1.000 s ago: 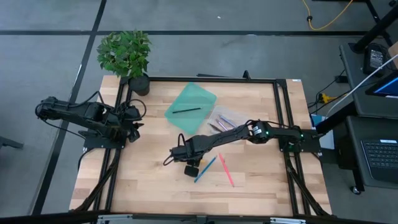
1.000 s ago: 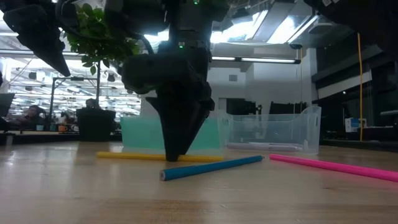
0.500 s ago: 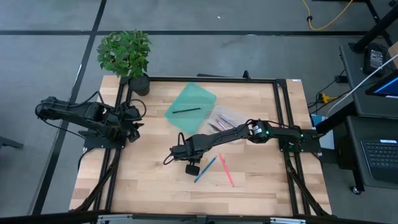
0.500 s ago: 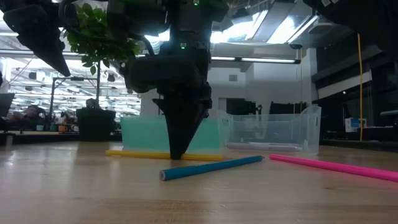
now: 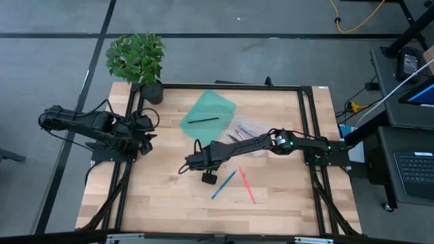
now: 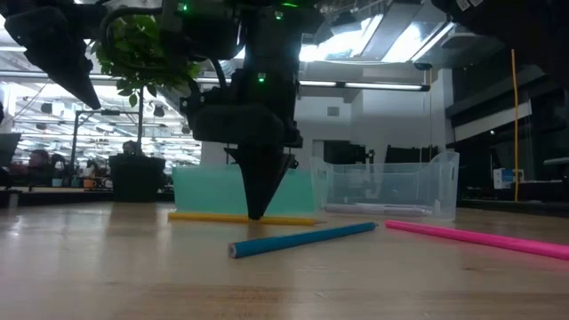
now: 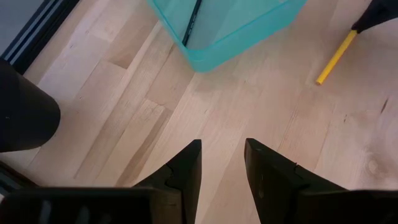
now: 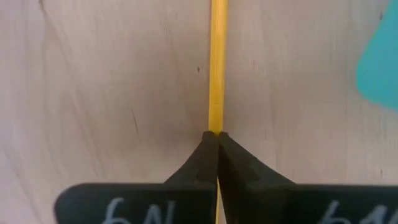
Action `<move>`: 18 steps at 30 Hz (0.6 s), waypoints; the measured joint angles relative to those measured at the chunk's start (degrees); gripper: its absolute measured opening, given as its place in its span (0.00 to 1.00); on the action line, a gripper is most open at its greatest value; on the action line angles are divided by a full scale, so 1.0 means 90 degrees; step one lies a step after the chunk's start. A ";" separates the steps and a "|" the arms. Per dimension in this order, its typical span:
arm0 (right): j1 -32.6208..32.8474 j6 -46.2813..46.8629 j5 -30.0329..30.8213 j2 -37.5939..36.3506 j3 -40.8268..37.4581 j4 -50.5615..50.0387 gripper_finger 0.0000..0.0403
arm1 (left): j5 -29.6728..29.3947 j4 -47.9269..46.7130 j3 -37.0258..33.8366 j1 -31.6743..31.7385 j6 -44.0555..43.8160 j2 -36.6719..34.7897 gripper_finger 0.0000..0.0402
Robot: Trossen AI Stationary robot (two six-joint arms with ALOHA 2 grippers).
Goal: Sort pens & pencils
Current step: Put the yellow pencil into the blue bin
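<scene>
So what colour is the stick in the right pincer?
Yellow stick; clearest in the right wrist view.

The left gripper [image 7: 222, 163] hung with its two dark fingers apart above the pale wooden table [image 7: 249, 124]. Beyond lay a translucent teal plastic tray [image 7: 230, 31] holding a thin black stick [image 7: 191, 22], and a yellow stick [image 7: 336, 57] nearby.

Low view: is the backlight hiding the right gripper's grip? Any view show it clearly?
Low view: bright ceiling lights behind leave the right gripper a dark silhouette over the yellow stick. Right wrist view: evenly lit, sharp, fingers shut on the stick. High view: even light, grip too small to see.
</scene>
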 joint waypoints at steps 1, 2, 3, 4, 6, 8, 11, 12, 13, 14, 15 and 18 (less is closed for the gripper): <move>0.0005 0.0011 0.0007 0.0000 0.0000 0.0000 0.01 | 0.0000 0.0000 0.0000 0.0001 -0.0001 0.0002 0.29; 0.0007 0.0027 0.0007 0.0000 0.0000 0.0000 0.00 | 0.0000 0.0000 0.0000 0.0001 0.0000 0.0002 0.29; 0.0005 0.0067 -0.0007 0.0000 0.0000 -0.0005 0.00 | 0.0000 0.0000 0.0000 0.0002 0.0000 0.0000 0.29; 0.0007 0.0111 -0.0028 0.0000 0.0000 -0.0012 0.00 | 0.0001 0.0000 0.0000 0.0002 -0.0001 0.0002 0.29; 0.0009 0.0128 -0.0066 0.0000 0.0000 -0.0017 0.00 | 0.0000 0.0000 0.0000 0.0000 -0.0002 0.0001 0.29; 0.0009 0.0142 -0.0099 0.0000 0.0000 -0.0017 0.00 | 0.0000 0.0000 0.0000 0.0001 -0.0001 0.0001 0.29; 0.0009 0.0152 -0.0139 0.0000 0.0000 -0.0017 0.00 | 0.0000 0.0000 0.0000 0.0002 -0.0002 0.0000 0.29; 0.0011 0.0152 -0.0141 0.0000 0.0000 -0.0017 0.00 | 0.0002 0.0000 0.0000 0.0000 0.0000 0.0002 0.29; 0.0012 0.0152 -0.0146 0.0000 0.0000 -0.0017 0.00 | 0.0000 0.0000 0.0000 0.0002 0.0000 0.0002 0.29; 0.0012 0.0150 -0.0155 0.0000 0.0000 -0.0013 0.00 | 0.0000 0.0000 0.0000 0.0001 -0.0001 0.0000 0.29; 0.0013 0.0141 -0.0163 0.0000 0.0000 -0.0007 0.00 | 0.0000 0.0000 0.0000 0.0001 0.0000 0.0001 0.29; 0.0014 0.0125 -0.0179 0.0000 0.0000 0.0052 0.03 | 0.0000 -0.0001 0.0000 0.0000 -0.0001 0.0000 0.29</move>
